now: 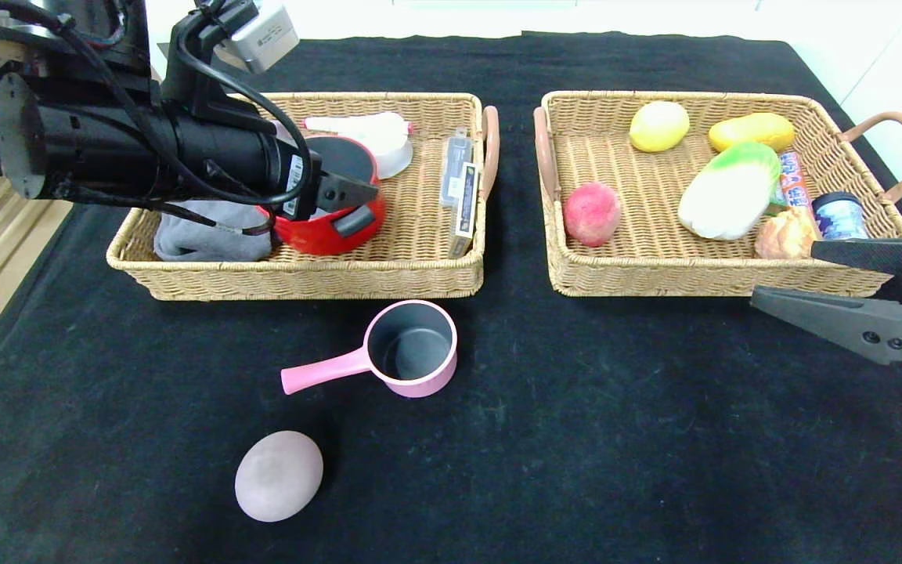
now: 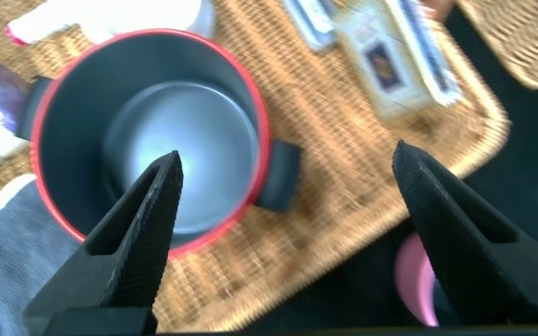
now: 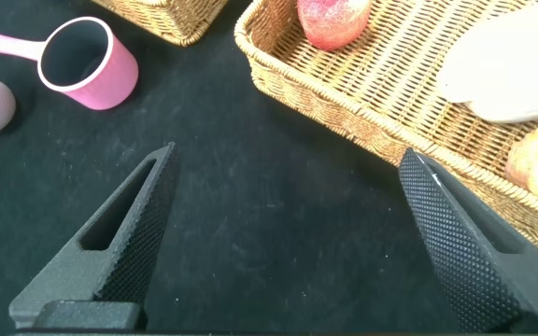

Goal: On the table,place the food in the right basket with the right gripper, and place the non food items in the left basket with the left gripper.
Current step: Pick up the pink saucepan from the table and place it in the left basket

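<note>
I have the left gripper (image 2: 283,233) over the left basket (image 1: 420,270), its jaws spread wide above the red pot (image 1: 341,223) and gripping nothing. The pot sits upright on the wicker, one jaw tip over its dark inside, the other out past its black handle. Beside the pot on its left lies a grey cloth (image 1: 208,235); behind it is a white item, and the blue-and-cream card box (image 1: 463,192) lies along the basket's right side.

On the black worktop (image 1: 615,439), just near of that basket, the pink saucepan (image 1: 408,348) stands with its handle pointing left. Nearer still and a little left rests the pale lilac-grey egg-shaped lump (image 1: 279,475).

My right gripper (image 3: 283,233) hangs at the near right corner of the right basket (image 1: 654,274), jaws wide and empty over bare cloth. Inside that basket I see the napa cabbage (image 1: 729,192), the burger bun (image 1: 786,233), a red peach (image 1: 592,213) and two yellow fruits (image 1: 658,125).
</note>
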`<move>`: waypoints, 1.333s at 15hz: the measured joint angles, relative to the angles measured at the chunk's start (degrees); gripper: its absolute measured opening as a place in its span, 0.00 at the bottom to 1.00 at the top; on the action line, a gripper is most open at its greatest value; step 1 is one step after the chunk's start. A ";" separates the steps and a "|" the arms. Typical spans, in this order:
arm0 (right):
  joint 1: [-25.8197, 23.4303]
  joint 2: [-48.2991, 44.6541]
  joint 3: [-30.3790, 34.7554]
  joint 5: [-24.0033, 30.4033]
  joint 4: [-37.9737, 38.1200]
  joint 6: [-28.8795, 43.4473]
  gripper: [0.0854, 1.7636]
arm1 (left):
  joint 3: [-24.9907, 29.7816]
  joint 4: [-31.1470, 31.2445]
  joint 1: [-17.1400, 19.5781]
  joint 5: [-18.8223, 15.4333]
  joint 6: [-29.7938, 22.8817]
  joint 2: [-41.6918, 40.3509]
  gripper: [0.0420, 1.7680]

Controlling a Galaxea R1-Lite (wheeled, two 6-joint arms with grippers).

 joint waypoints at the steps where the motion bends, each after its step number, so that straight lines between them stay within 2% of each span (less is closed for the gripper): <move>1: -0.02 0.02 -0.02 0.01 0.00 0.00 0.97 | 0.16 2.07 -1.10 0.11 0.04 -0.96 0.93; 10: -0.13 0.13 -0.15 0.09 0.06 0.00 0.97 | 0.57 20.57 -9.78 0.22 -0.02 -7.29 0.96; 20: -0.24 0.40 -0.37 0.11 0.00 0.09 0.97 | 6.58 20.30 -14.99 -0.27 -1.05 -5.38 0.96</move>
